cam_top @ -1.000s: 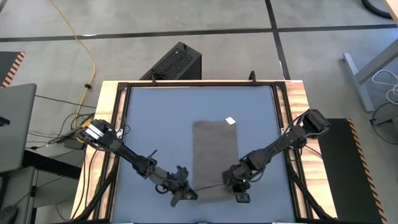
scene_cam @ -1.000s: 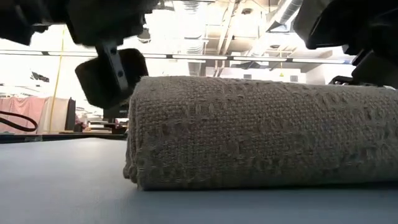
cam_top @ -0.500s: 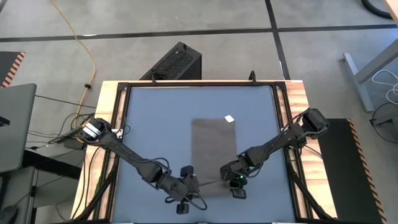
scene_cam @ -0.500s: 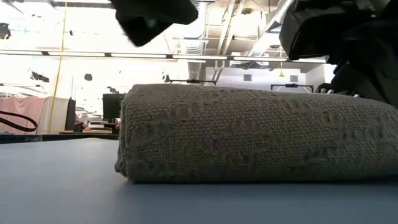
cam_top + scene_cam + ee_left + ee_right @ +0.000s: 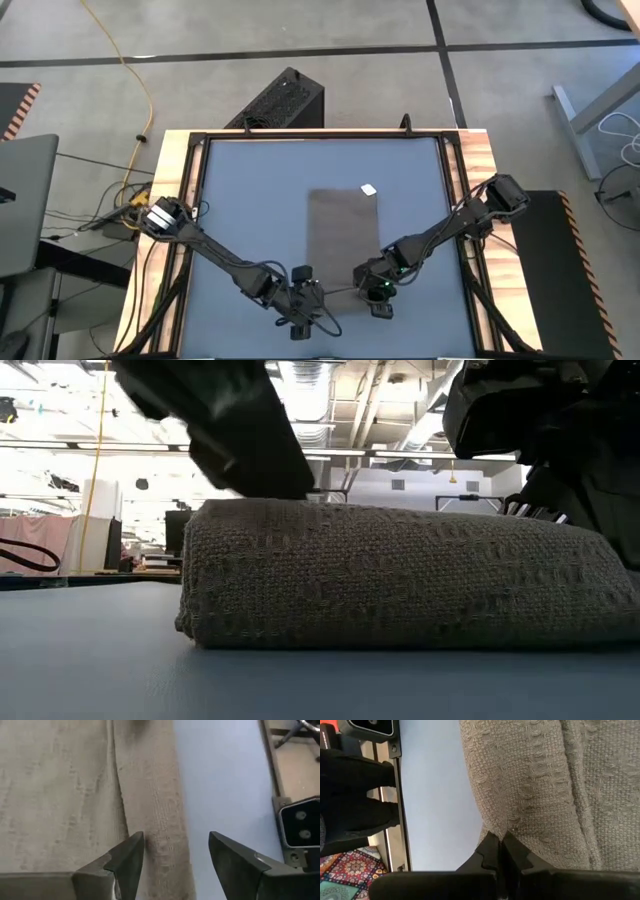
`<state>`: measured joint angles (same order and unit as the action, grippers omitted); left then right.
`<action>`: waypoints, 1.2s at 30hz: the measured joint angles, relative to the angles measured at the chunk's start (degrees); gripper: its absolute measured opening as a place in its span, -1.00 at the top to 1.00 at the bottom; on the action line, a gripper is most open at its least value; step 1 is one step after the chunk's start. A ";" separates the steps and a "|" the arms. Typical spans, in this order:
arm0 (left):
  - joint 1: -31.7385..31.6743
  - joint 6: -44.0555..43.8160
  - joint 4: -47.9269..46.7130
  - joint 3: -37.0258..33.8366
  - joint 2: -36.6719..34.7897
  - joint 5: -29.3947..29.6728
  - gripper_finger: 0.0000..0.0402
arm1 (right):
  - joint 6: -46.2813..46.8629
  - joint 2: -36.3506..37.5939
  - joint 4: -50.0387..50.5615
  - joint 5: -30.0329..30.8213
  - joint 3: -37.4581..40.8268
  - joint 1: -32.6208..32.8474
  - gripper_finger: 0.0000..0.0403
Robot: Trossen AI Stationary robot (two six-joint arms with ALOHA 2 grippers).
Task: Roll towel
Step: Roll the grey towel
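The towel [image 5: 343, 240] lies mid-table, its rolled end near your front edge. Left hand [image 5: 303, 312] stands apart beside it; right hand [image 5: 377, 298] pinched together against the roll. White tag [image 5: 368, 190] unreadable.

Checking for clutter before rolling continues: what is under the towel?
The towel lies directly on the blue table mat, with mat showing at its edges. Whatever is beneath its folded layers is covered.

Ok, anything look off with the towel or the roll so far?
Nothing stands out. The towel lies straight, its near end rolled evenly; the right gripper pinches that roll, and the left gripper is open over it.
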<state>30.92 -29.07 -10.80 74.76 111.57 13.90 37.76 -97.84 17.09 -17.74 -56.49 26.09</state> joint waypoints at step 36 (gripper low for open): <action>-4.14 -16.80 4.20 -2.80 5.66 -34.63 0.98 | 13.90 0.11 -2.70 -3.11 3.01 1.77 0.90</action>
<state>26.78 -45.87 -6.61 71.97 117.23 -20.72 51.66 -97.73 14.40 -20.84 -53.48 27.85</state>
